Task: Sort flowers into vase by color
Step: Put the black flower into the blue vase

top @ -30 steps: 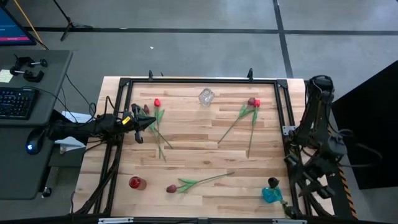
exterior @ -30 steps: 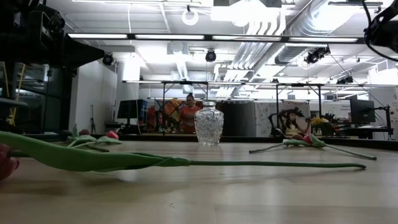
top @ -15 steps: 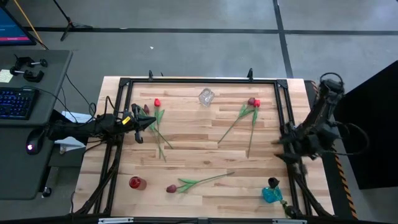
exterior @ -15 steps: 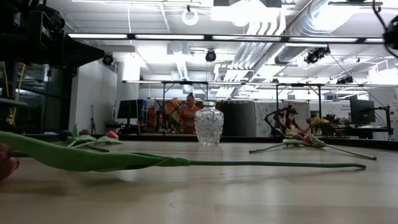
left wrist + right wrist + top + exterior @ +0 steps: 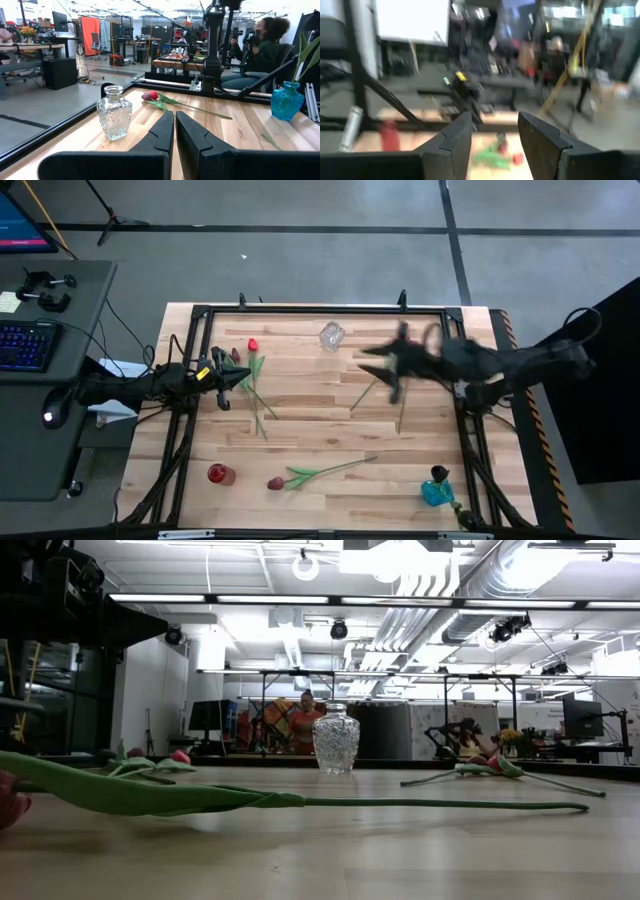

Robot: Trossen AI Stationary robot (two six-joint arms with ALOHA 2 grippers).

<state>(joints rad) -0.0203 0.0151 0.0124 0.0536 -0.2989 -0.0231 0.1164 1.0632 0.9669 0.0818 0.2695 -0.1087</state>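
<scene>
Several tulips lie flat on the wooden table [image 5: 320,430]. A red one [image 5: 252,345] and a maroon one [image 5: 236,355] lie at the far left. Another [image 5: 320,471] lies near the front, with its maroon head [image 5: 275,482] pointing left. The stem of a further flower [image 5: 402,415] shows below my right arm. My right gripper [image 5: 375,360] is blurred and hovers open over the far-right flowers, holding nothing [image 5: 495,135]. My left gripper [image 5: 240,377] rests shut and level at the left edge [image 5: 174,130]. A clear glass vase [image 5: 331,336] stands at the far middle.
A red vase [image 5: 219,474] stands at the near left and a blue vase [image 5: 436,490] at the near right. A black frame [image 5: 320,309] runs round the table. The left wrist view shows the clear vase [image 5: 114,119], a tulip [image 5: 165,103] and people beyond the table.
My right arm has swung fast from the table's right edge, near the blue vase, up and toward the middle. It has turned toward the left and now reaches over the far-right flowers. Nothing on the table has moved.
</scene>
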